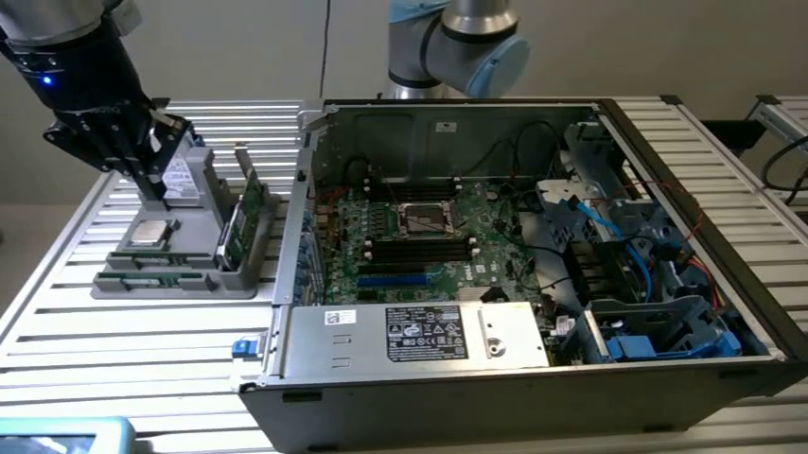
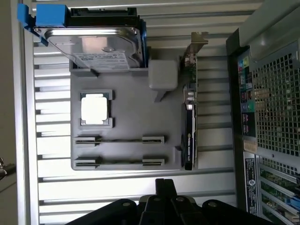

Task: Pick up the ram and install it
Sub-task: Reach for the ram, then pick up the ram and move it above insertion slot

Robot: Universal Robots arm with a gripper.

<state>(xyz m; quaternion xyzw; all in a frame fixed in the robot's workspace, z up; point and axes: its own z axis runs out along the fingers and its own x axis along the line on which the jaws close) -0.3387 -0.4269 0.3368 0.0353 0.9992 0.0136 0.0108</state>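
The gripper [image 1: 142, 165] hangs over the near end of the grey tray [image 1: 120, 284], beside the open computer case [image 1: 531, 378]. It is shut. The ram [image 1: 162, 280] stands in the tray's near slot, apart from the gripper.

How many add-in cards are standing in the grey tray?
1. It stands on edge along the tray's side nearest the computer case: a green card with a metal bracket and a black cover. None seems hidden.
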